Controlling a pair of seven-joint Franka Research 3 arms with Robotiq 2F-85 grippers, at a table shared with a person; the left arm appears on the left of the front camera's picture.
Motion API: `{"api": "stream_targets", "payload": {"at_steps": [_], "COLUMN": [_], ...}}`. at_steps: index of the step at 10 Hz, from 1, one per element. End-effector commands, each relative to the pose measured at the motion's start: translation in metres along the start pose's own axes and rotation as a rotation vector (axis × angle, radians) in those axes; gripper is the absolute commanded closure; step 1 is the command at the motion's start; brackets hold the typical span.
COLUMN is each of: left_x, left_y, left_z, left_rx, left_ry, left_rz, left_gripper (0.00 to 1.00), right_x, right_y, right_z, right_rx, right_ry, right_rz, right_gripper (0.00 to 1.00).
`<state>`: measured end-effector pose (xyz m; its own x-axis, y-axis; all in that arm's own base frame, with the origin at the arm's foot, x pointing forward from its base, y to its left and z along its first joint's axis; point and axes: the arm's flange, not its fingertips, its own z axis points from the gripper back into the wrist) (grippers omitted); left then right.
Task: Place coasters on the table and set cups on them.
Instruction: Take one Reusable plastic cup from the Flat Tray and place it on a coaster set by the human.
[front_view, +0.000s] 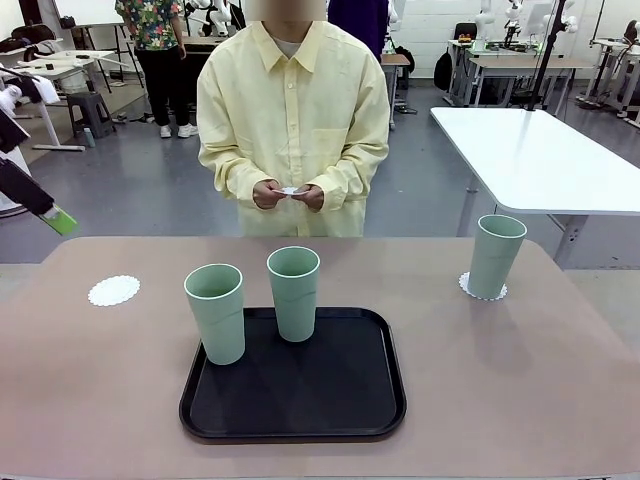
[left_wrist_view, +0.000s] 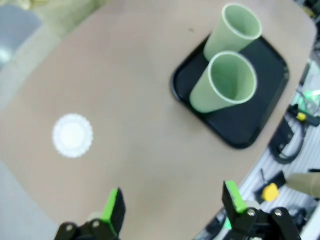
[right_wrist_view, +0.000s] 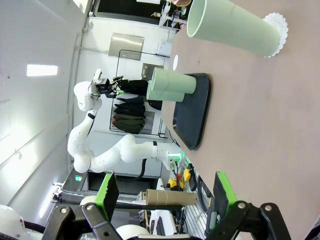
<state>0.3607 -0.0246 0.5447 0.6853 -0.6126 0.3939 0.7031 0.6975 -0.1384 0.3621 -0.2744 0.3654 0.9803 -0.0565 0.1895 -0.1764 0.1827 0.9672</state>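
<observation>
Two mint-green cups (front_view: 215, 312) (front_view: 294, 292) stand upright on the black tray (front_view: 340, 400); the left one sits at the tray's left edge. A third cup (front_view: 496, 255) stands on a lacy white coaster (front_view: 483, 290) at the table's right. Another coaster (front_view: 113, 290) lies bare at the left of the beige table (front_view: 520, 380). The person across the table holds a small white coaster (front_view: 290, 190) in both hands. My left gripper (left_wrist_view: 172, 205) hangs open high over the table's left side. My right gripper (right_wrist_view: 165, 195) is open, well back from the cup (right_wrist_view: 232, 30) on its coaster (right_wrist_view: 277, 30).
The tray (left_wrist_view: 250, 120) lies near the table's front middle with its front half bare. A white table (front_view: 540, 155) stands behind on the right. Open tabletop lies between the tray and each coaster.
</observation>
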Motion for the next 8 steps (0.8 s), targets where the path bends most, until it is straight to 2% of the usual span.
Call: {"api": "stream_targets", "payload": {"at_steps": [1,5,6,8], "left_x": [-0.001,-0.001,0.009,0.015], "left_y": [0.003,0.003,0.021,0.04], "left_z": [0.011,0.006,-0.02,-0.063], "left_rx": [0.004,-0.006,-0.078,-0.184], "left_ry": [-0.024,-0.019,-0.065,-0.098], "left_rz": [-0.004,0.001,-0.087,-0.42], "left_gripper": [0.0,0.0,0.0,0.0], "right_x": [-0.001,-0.001,-0.001,-0.001], "right_y": [0.0,0.0,0.0,0.0], "right_z": [0.001,0.001,0.001,0.001], "right_rx": [-0.002,-0.002,-0.002,-0.002], "right_ry": [-0.002,-0.002,-0.002,-0.002], "right_rz": [-0.001,-0.001,-0.001,-0.001], "right_gripper": [0.0,0.0,0.0,0.0]}}
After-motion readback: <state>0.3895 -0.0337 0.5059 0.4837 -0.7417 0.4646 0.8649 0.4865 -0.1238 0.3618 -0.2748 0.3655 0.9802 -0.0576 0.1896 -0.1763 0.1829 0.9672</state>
